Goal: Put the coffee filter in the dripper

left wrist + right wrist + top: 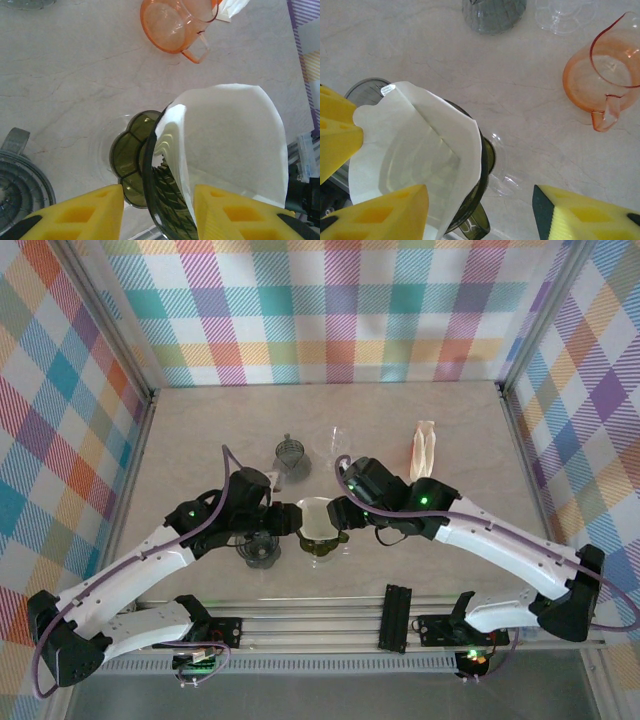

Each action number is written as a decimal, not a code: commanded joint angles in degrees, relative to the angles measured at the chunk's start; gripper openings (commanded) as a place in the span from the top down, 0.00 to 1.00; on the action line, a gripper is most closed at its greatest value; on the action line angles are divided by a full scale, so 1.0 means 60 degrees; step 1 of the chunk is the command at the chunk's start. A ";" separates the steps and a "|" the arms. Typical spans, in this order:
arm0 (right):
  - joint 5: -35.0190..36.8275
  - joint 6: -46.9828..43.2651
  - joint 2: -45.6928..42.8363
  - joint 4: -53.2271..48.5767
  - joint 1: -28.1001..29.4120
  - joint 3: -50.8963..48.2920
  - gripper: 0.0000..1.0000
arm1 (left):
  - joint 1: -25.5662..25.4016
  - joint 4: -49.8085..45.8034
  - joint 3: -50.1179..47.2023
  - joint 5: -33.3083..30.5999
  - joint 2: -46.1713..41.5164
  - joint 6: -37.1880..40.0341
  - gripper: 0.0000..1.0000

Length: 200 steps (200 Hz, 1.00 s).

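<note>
You have the coffee filter (pixel 415 145) standing in the green dripper (pixel 130 155) — jaws of the left gripper (pixel 157 192) apart astride its rim, jaws of the right gripper (pixel 480 192) wide open.

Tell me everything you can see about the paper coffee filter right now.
The coffee filter is thin white paper, a cone opened out, with a folded seam down one side and a rounded top edge. It sits mouth up in the olive-green dripper, tilted, with much of it standing above the rim, so it looks not fully seated. The left gripper and right gripper flank it; whether either presses it is unclear.
</note>
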 commanded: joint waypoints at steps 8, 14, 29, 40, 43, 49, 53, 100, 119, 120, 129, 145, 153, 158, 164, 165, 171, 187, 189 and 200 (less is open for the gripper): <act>-0.0334 -0.0268 0.0583 0.0007 0.0015 0.0453 0.48 | -0.0124 -0.0043 -0.0213 -0.0125 -0.0196 0.0068 0.59; -0.0322 -0.0264 0.0660 -0.0015 0.0019 0.0492 0.50 | -0.0133 -0.0021 -0.0232 -0.0146 -0.0200 0.0058 0.59; -0.0272 -0.0276 0.0815 -0.0023 0.0027 0.0509 0.55 | -0.0138 -0.0001 -0.0282 -0.0184 -0.0242 0.0050 0.59; -0.0273 -0.0293 0.0917 0.0001 0.0026 0.0520 0.58 | -0.0130 0.0023 -0.0327 -0.0227 -0.0269 0.0052 0.59; -0.0281 -0.0292 0.0931 0.0004 0.0027 0.0523 0.60 | -0.0143 0.0032 -0.0344 -0.0238 -0.0272 0.0050 0.59; -0.0281 -0.0307 0.0974 0.0009 0.0020 0.0536 0.62 | -0.0126 0.0032 -0.0369 -0.0257 -0.0272 0.0050 0.59; -0.0281 -0.0312 0.1010 0.0001 0.0025 0.0538 0.63 | -0.0134 0.0053 -0.0377 -0.0270 -0.0287 0.0057 0.59; -0.0084 -0.0318 0.1250 -0.0178 0.0019 0.0555 0.68 | -0.0136 0.0171 -0.0554 -0.0323 -0.0258 0.0034 0.59; -0.0036 -0.0312 0.1270 -0.0226 0.0027 0.0538 0.69 | -0.0128 0.0207 -0.0609 -0.0362 -0.0271 0.0020 0.60; -0.0034 -0.0309 0.1271 -0.0228 0.0020 0.0538 0.69 | -0.0128 0.0211 -0.0610 -0.0360 -0.0264 0.0013 0.60; -0.0018 -0.0328 0.1293 -0.0251 0.0016 0.0553 0.69 | -0.0136 0.0251 -0.0622 -0.0345 -0.0266 0.0003 0.60; 0.0026 -0.0324 0.1326 -0.0288 0.0020 0.0553 0.67 | -0.0140 0.0284 -0.0638 -0.0323 -0.0269 -0.0020 0.60; 0.0048 -0.0335 0.1317 -0.0288 0.0026 0.0553 0.59 | -0.0139 0.0289 -0.0630 -0.0319 -0.0265 -0.0009 0.60; 0.0070 -0.0360 0.1288 -0.0256 0.0021 0.0540 0.51 | -0.0122 0.0300 -0.0644 -0.0315 -0.0264 -0.0016 0.60; 0.0084 -0.0386 0.1250 -0.0189 0.0026 0.0513 0.40 | -0.0127 0.0313 -0.0645 -0.0324 -0.0257 -0.0015 0.60; 0.0084 -0.0390 0.1239 -0.0172 0.0027 0.0504 0.38 | -0.0130 0.0316 -0.0642 -0.0319 -0.0265 -0.0019 0.60; 0.0071 -0.0444 0.1193 -0.0084 0.0027 0.0470 0.31 | -0.0139 0.0328 -0.0668 -0.0317 -0.0265 -0.0024 0.60; 0.0012 -0.0512 0.1187 -0.0031 0.0020 0.0529 0.22 | -0.0131 0.0357 -0.0672 -0.0308 -0.0240 -0.0052 0.60; -0.0007 -0.0522 0.1203 -0.0026 0.0022 0.0543 0.21 | -0.0121 0.0357 -0.0673 -0.0306 -0.0238 -0.0042 0.60; -0.0033 -0.0552 0.1341 -0.0104 0.0025 0.0672 0.18 | -0.0129 0.0376 -0.0677 -0.0304 -0.0230 -0.0053 0.60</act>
